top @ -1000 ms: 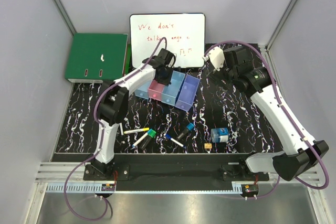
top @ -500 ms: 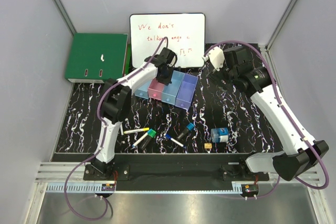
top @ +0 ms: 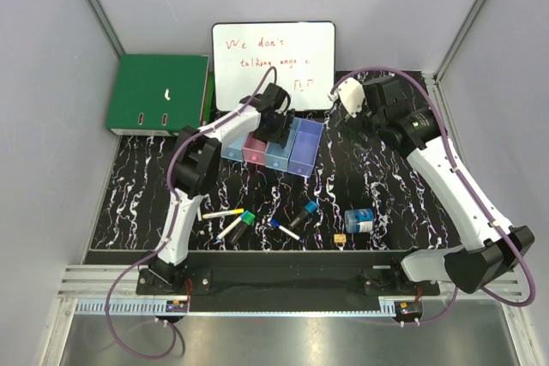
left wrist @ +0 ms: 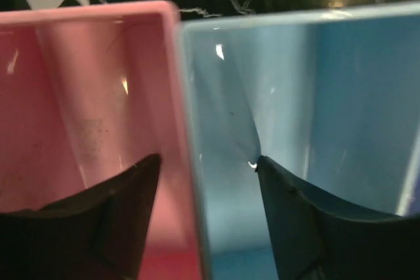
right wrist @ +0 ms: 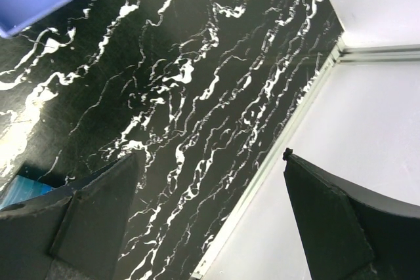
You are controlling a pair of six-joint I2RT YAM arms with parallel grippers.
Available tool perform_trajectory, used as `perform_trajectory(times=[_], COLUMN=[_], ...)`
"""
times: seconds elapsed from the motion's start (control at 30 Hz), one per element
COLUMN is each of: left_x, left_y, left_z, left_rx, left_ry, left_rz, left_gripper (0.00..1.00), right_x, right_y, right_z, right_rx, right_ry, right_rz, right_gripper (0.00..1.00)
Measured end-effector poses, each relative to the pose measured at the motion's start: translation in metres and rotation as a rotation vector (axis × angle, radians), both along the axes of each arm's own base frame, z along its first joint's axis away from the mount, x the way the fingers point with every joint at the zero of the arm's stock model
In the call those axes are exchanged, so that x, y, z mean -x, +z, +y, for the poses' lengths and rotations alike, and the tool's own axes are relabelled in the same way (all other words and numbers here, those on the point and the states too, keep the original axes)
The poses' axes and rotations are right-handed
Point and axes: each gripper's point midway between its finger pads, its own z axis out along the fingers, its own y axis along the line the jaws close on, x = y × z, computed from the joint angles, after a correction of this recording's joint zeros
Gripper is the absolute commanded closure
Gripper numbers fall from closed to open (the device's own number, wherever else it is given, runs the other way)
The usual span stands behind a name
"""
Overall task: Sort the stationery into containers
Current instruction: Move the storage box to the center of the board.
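Containers [top: 305, 157]: row of four joined bins at the far middle of the counter [top: 395, 186], just in front of the whiteboard [top: 273, 62]; purple bin shifted in against the light blue one since a second ago.
Left pincer [top: 279, 128]: low over the row, lowered over the pink bin [left wrist: 85, 96] and the light blue bin [left wrist: 341, 96]; fingertips [left wrist: 141, 178] now straddling the wall between the two.
Jaws: shut a second ago, now parted partway, nothing between them.
Dropped item: none visible in either bin from the wrist view; receiving bin, if any, not to be told.
Loose stationery: yellow-white marker [top: 223, 212], green-capped marker [top: 244, 221], blue-tipped pen [top: 285, 229], blue-capped marker [top: 304, 213], blue-white cylinder [top: 359, 220] and yellow piece [top: 340, 237], all unmoved near the front edge, well apart from the bins.
Right pincer [right wrist: 210, 162]: spread wide, empty, hanging over bare counter near the purple end of the row.
Meaning: probably a release just made; six pieces left to fetch.
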Motion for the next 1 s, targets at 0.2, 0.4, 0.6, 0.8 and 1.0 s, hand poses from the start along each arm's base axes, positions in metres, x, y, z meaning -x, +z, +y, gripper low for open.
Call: perform_trajectory(times=[0.2, 0.4, 0.6, 0.8, 1.0], left_x=[0.002, 0.008, 0.019, 0.028, 0.03], left_y=[0.003, 0.006, 0.008, 0.012, 0.028], left_z=[-0.003, -0.003, -0.001, -0.001, -0.002], left_rx=[0.018, 0.035, 0.041, 0.048, 0.068], left_ry=[-0.024, -0.035, -0.044, -0.053, -0.06], left_rz=[-0.001, 0.012, 0.049, 0.082, 0.068], left_gripper=[0.26, 0.25, 0.25, 0.25, 0.24], right_x=[-0.004, -0.013, -0.016, -0.016, -0.015], right_y=[-0.013, -0.036, -0.041, -0.039, -0.04], right_z=[0.008, 0.023, 0.03, 0.033, 0.036], right_rx=[-0.019, -0.054, -0.078, -0.095, -0.111], right_ry=[0.004, -0.003, 0.0, 0.007, 0.01], right_rz=[0.042, 0.127, 0.151, 0.151, 0.159], right_gripper=[0.0, 0.0, 0.0, 0.0, 0.0])
